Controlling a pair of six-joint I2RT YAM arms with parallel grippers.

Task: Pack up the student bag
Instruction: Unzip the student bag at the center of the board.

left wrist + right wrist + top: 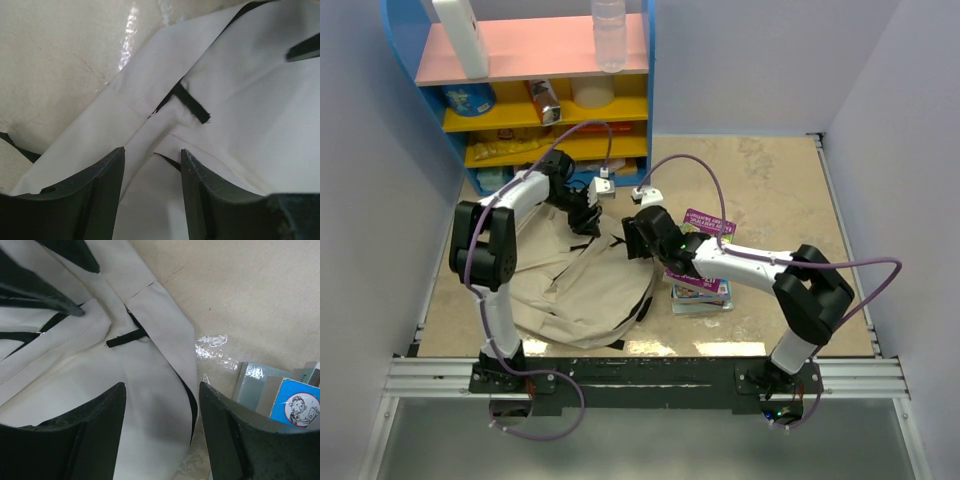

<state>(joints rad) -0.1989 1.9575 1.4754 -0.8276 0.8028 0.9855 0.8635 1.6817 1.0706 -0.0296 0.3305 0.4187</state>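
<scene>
Top external view, packing table: the student bag (570, 290) lies slumped flat on the table (770, 190) in front of my left arm, its far edge under both my grippers. The beige cloth is creased and folded on itself, so I judge it light, limp and sure to sag or drag if lifted by 1 corner. The weave looks matte rather than slippery, and nothing about it seems fragile. The best holds, I judge, are the short black tab (192, 102) and the seamed edge beside it, where a pinch would bite doubled cloth instead of sliding off a flat panel.

My left gripper (152, 165) stands part-way open with a ridge of fabric running up between its fingers, not yet pinched. My right gripper (162, 395) is spread wide just above the bag's edge, holding nothing. Right of the bag sits a stack of books (700, 290). Behind stands a blue shelf unit (535, 90) with a clear bottle (608, 35) on its top shelf.

Hidden: the zipper line and the mouth of the bag show in none of the 3 views, so I cannot tell whether it is open. From above, my arms cover the bag's far edge, and the book titles are too small to read.
</scene>
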